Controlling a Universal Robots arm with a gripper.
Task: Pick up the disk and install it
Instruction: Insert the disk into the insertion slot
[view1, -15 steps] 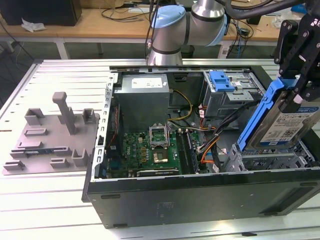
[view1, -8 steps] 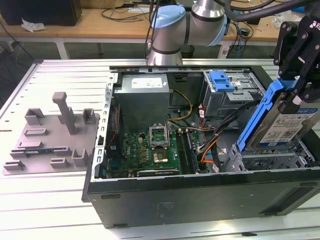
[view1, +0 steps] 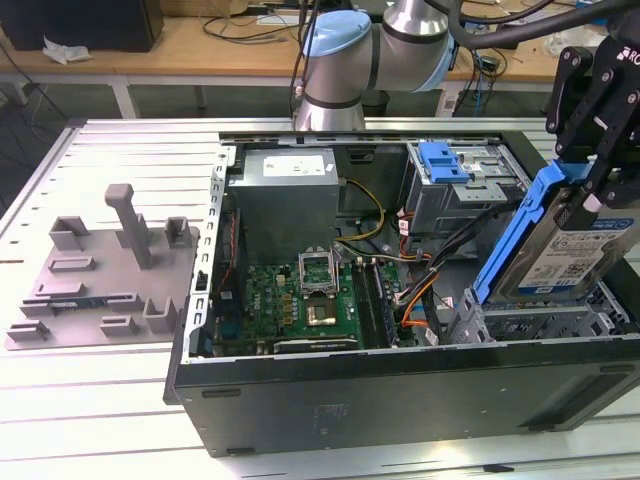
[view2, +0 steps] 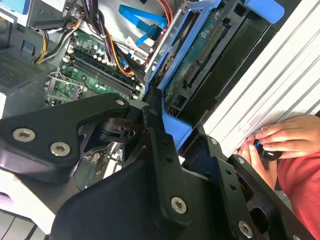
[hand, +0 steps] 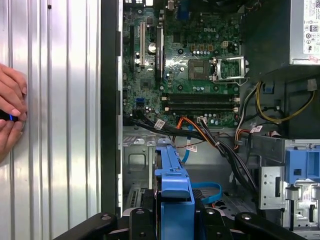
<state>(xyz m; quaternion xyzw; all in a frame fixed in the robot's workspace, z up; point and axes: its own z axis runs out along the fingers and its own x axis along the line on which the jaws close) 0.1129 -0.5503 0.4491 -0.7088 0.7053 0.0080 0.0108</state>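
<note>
here the gripper (view1: 588, 190), clamped on the tilted disk (view1: 570, 260), hangs over the drive cage (view1: 520, 325), cables (view1: 420, 288) bunched just beside it.

An open black metal computer case (view1: 400, 395) sits on the ribbed silver counter (view1: 90, 410). In the exterior view, a grey plastic fixture (view1: 100, 280) lies at nine o'clock of it. Inside, a grey boxy power supply (view1: 285, 195) stands at twelve o'clock of the green motherboard (view1: 300, 295).

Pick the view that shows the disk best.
The exterior view: the disk shows its labelled face and blue carrier, tilted over the case. The second wrist view shows its green underside; the first wrist view, its carrier's end.
</note>
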